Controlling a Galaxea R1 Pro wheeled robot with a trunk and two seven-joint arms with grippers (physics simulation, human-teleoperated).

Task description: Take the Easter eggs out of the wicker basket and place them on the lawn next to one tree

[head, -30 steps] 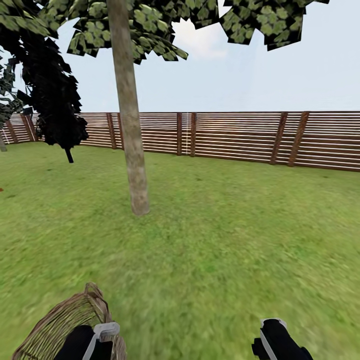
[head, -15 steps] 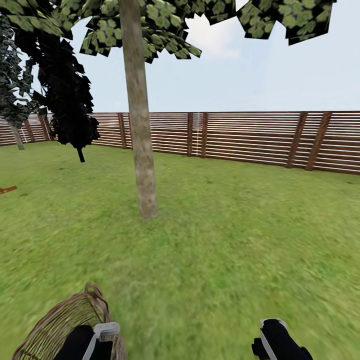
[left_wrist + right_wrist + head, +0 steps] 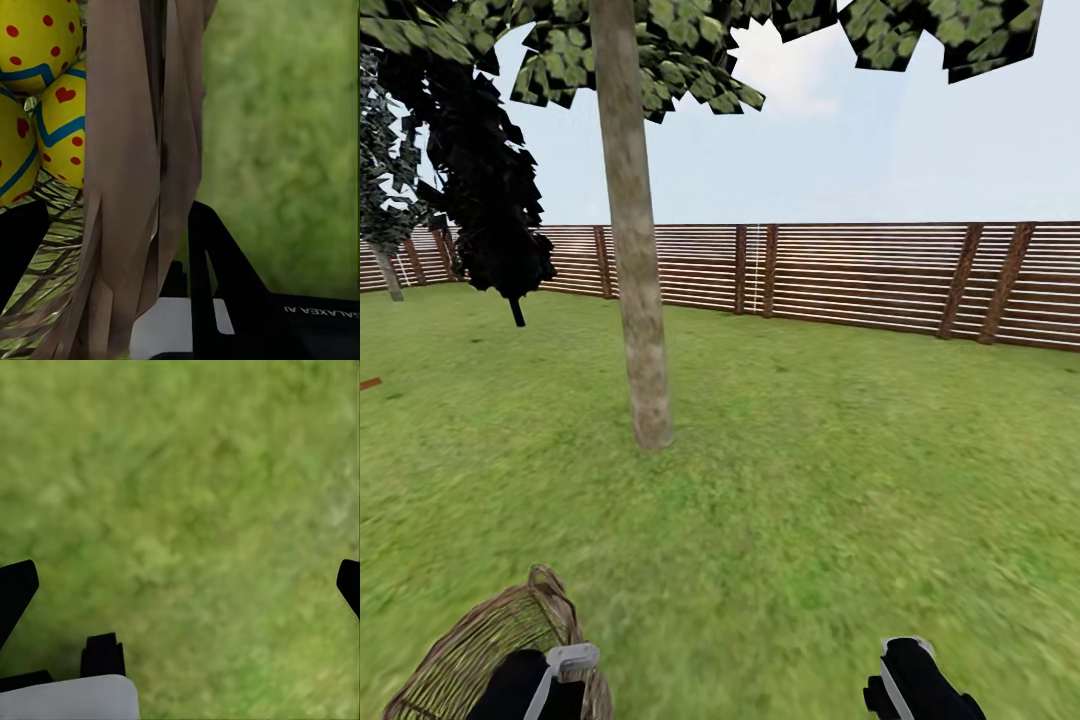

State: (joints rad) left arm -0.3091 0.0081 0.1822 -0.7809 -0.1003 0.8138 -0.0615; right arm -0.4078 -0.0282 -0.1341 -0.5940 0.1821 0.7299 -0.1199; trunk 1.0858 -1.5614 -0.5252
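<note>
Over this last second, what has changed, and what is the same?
The camera swung with the robot: the tree and fence slid right in the picture, and the trunk base sits a little lower. Unchanged: the left gripper stays clamped on the wicker basket rim, Easter eggs inside; right gripper open over lawn.

The wicker basket [image 3: 490,650] is woven from rough brown twigs, and the Easter eggs [image 3: 64,116] inside look smooth and shiny. The tree [image 3: 640,330] has rough pale bark, the fence [image 3: 860,275] is brown wood slats, and the lawn [image 3: 810,500] is soft mottled grass.
</note>
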